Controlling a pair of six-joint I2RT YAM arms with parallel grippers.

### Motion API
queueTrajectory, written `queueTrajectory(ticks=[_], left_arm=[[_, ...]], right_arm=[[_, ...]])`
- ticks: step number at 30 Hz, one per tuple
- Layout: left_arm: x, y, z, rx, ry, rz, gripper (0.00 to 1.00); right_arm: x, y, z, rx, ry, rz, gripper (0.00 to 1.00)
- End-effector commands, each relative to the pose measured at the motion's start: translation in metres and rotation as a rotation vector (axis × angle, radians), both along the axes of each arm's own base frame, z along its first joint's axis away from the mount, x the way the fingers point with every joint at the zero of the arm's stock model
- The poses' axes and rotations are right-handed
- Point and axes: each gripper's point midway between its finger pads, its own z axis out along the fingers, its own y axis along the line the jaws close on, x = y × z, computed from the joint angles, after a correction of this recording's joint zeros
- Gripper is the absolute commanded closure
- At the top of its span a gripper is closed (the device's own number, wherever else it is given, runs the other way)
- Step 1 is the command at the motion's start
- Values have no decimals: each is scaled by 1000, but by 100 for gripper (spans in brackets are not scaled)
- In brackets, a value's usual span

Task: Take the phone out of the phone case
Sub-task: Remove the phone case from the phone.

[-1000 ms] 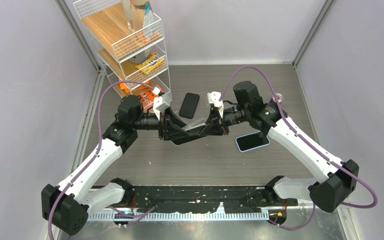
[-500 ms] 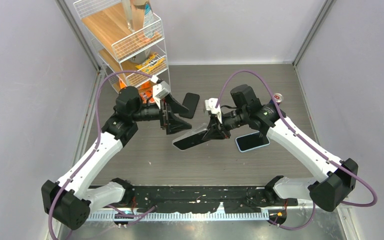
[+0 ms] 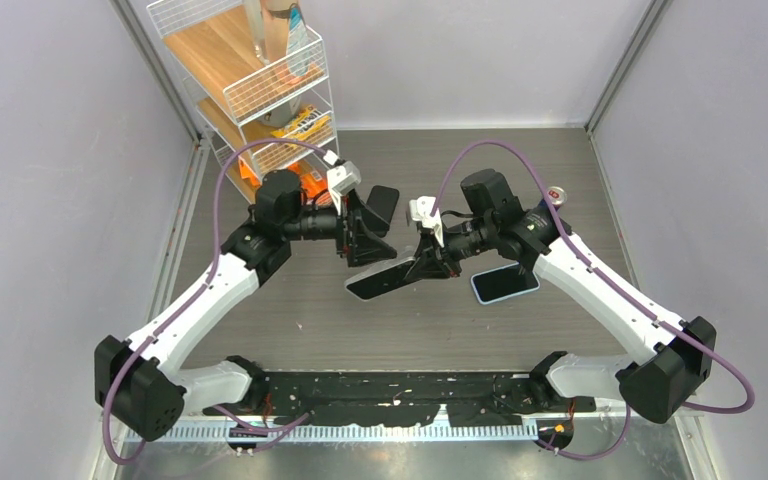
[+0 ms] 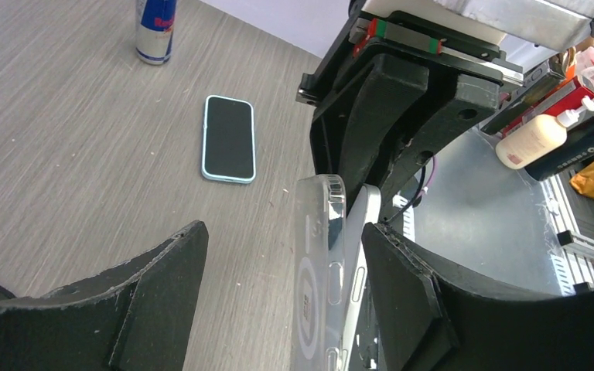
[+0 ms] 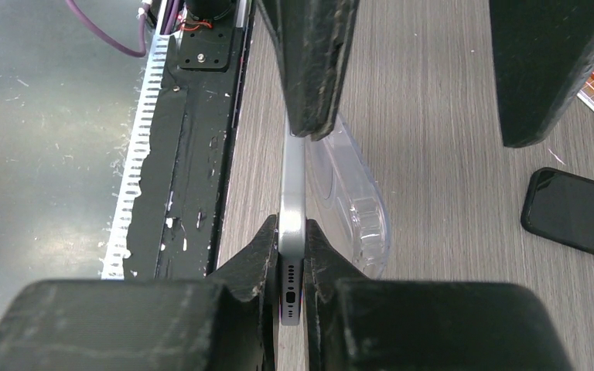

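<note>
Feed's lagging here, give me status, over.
Left tool open, straddling case end. Right tool shut on phone. Case partly peeled, not off. Black phone, blue-cased phone lie clear.

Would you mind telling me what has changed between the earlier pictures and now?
The left gripper let go of the cased phone's end, opened and drew back. It has since swung in again, its open jaws pointing at the clear case. The right gripper stayed shut on the phone, carrying it slightly nearer. The black phone and blue-cased phone on the table have not moved.
</note>
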Motion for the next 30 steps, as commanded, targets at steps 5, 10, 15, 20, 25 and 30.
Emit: queueTrajectory(ticks=[5,10,15,20,25,30], left_arm=[[-5,-8,9,2,-30,-23,24],[-4,-9,6,19,-38,-18,26],[-2,-11,3,34,-38,-15,29],[-2,-13,1,43,-40,-21,33],[-2,-15,-5,68,-54,-24,39],[-5,-17,-15,101,-61,-32,40]], right_arm=[[3,6,25,65,-79,19,94],[2,6,25,66,-75,18,95],[1,6,25,68,-73,19,94],[0,6,24,69,-74,20,95],[0,5,26,72,-78,19,95],[1,5,27,72,-83,16,94]])
